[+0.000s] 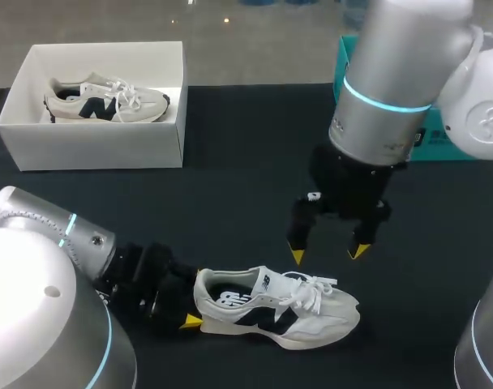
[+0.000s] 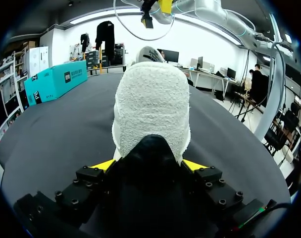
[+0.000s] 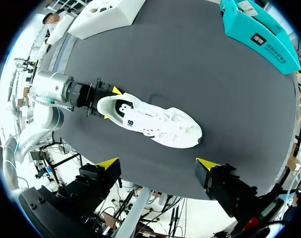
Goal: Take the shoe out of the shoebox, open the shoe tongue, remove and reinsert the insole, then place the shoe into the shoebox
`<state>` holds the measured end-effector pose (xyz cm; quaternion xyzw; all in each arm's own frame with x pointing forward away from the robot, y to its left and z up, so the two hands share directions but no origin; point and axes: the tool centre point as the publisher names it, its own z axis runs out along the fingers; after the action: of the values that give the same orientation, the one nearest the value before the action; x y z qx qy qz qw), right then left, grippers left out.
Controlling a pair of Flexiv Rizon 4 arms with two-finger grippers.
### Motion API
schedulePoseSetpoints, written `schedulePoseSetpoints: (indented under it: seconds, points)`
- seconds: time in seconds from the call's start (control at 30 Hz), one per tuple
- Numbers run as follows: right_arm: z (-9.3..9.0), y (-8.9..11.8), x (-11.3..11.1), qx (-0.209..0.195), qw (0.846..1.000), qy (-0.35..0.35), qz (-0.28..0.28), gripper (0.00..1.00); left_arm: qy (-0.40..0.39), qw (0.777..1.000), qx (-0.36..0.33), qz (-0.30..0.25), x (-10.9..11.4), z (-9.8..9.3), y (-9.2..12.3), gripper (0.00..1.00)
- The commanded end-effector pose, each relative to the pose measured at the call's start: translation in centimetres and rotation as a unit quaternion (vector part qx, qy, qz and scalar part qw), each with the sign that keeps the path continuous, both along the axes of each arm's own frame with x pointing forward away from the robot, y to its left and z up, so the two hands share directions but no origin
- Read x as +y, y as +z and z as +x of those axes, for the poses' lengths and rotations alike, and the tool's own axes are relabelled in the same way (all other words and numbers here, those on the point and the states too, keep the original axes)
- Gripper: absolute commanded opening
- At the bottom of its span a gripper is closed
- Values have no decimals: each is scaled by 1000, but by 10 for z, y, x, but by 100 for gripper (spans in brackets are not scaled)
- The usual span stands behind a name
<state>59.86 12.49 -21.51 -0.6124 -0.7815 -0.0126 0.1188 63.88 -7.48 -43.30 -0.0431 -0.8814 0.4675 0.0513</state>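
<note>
A white sneaker (image 1: 279,312) with a dark logo lies on its sole on the black table near the front edge, toe to the right. My left gripper (image 1: 195,298) comes in low from the left. It is shut on the heel, one yellow fingertip (image 2: 103,164) on each side. The heel's fuzzy white outside stands in the middle of the left wrist view. My right gripper (image 1: 327,253) hangs open above and just behind the laces, touching nothing. In the right wrist view the sneaker (image 3: 150,124) lies ahead of my open right gripper (image 3: 158,163).
A white shoebox (image 1: 92,146) stands open at the back left with a second sneaker (image 1: 105,101) inside. A teal box (image 1: 441,146) sits at the back right, partly behind my right arm. Bare black tabletop (image 1: 230,186) lies between the shoebox and the sneaker.
</note>
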Motion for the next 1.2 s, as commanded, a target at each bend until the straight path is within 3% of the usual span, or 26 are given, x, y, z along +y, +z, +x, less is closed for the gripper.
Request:
schedulePoseSetpoints:
  seconds: [0.03, 0.37, 0.77, 1.03, 1.2]
  points:
    - [2, -1, 4, 2, 1000, 0, -4, 100, 0, 1000, 0, 2, -3, -1, -3, 0]
    - [2, -1, 4, 2, 1000, 0, -4, 100, 0, 1000, 0, 2, -3, -1, -3, 0]
    - [20, -16, 51, 86, 991, -83, -59, 100, 0, 1000, 0, 2, -3, -1, -3, 0]
    - [19, -25, 71, 90, 984, -130, -85, 100, 0, 1000, 0, 2, -3, -1, -3, 0]
    - [12, -28, 86, 84, 973, -170, -135, 100, 0, 1000, 0, 2, -3, -1, -3, 0]
